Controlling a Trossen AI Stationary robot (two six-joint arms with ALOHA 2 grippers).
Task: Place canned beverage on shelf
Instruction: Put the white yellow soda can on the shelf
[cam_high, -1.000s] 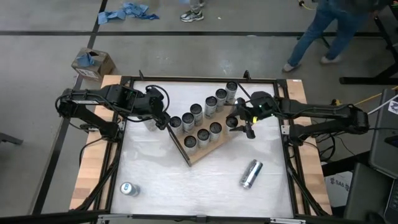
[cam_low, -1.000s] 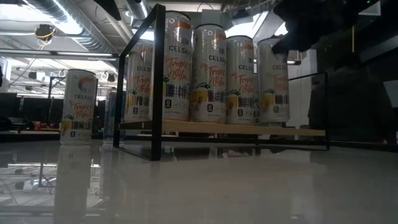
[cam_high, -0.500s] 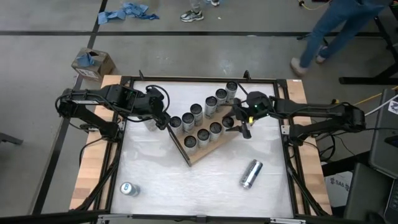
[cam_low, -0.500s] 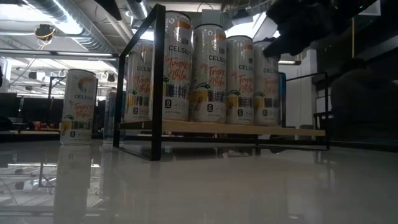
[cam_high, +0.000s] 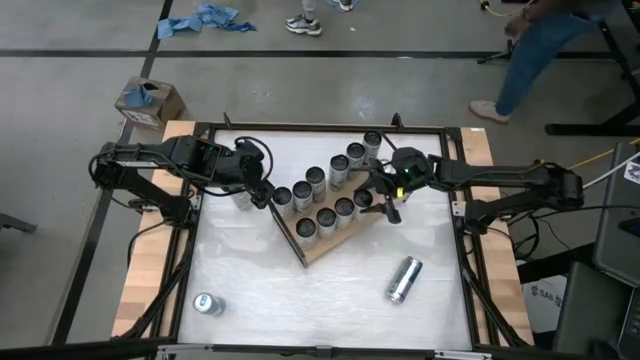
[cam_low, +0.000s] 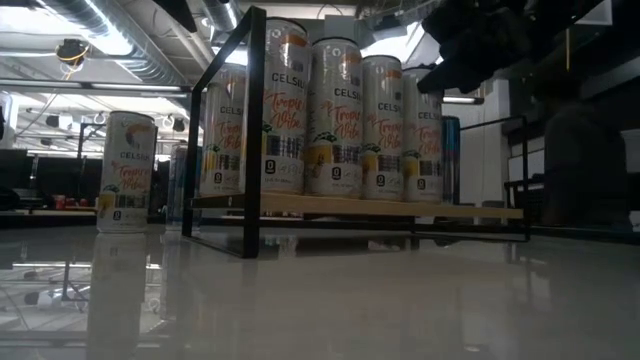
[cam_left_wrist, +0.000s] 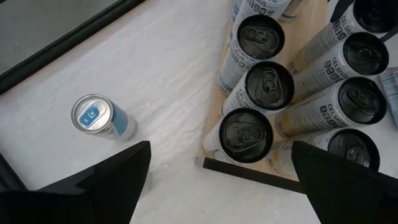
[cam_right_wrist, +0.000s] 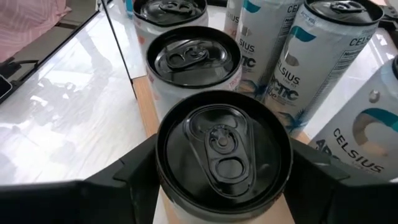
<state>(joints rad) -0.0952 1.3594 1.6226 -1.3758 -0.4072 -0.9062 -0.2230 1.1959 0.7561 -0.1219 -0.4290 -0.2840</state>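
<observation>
The white table (cam_high: 330, 290) carries the can-filled shelf (cam_high: 330, 243), one lying can (cam_high: 403, 279) and two upright cans (cam_high: 206, 304).

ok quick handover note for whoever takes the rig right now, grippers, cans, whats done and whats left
Right gripper: closed around a black-topped can at the right end of the front row, standing on the light-brown wooden shelf board; not yet released.
Left gripper: open, empty, waiting by the shelf's left end.
Done: ten upright cans on the shelf, counting the held one.
Left: release this can; a silver can lying on its side and two upright cans, one blue-topped, remain on the white table.
</observation>
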